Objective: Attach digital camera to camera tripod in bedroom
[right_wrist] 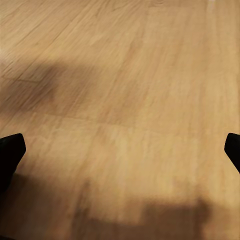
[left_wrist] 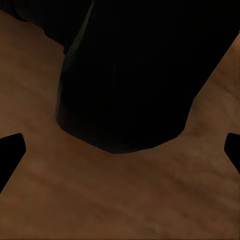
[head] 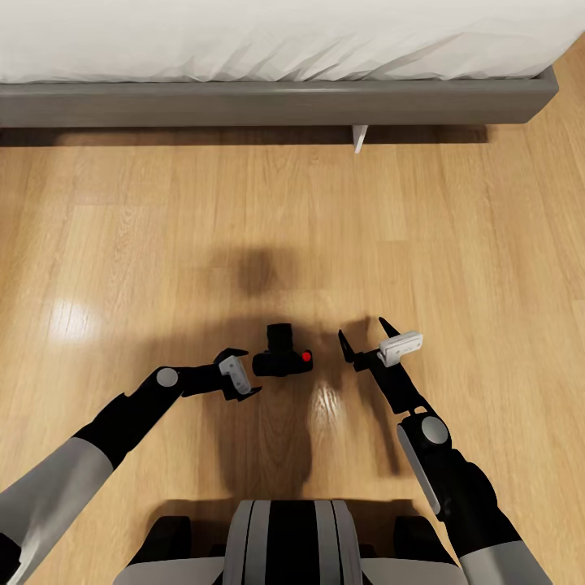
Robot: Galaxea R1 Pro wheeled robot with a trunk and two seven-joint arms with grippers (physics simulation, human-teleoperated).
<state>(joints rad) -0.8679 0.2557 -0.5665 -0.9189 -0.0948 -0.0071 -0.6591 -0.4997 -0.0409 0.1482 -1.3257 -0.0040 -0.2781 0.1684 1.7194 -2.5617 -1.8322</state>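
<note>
Left gripper [head: 250,372], fingers spread, flanks the boxy black, red-buttoned digital camera [head: 282,355] on the wood floor [head: 162,244]; right gripper [head: 367,336] hangs open.

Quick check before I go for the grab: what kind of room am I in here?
Most likely a bedroom: a grey bed frame with white bedding stands ahead on a light wood floor. The digital camera lies on that floor between both open grippers.
</note>
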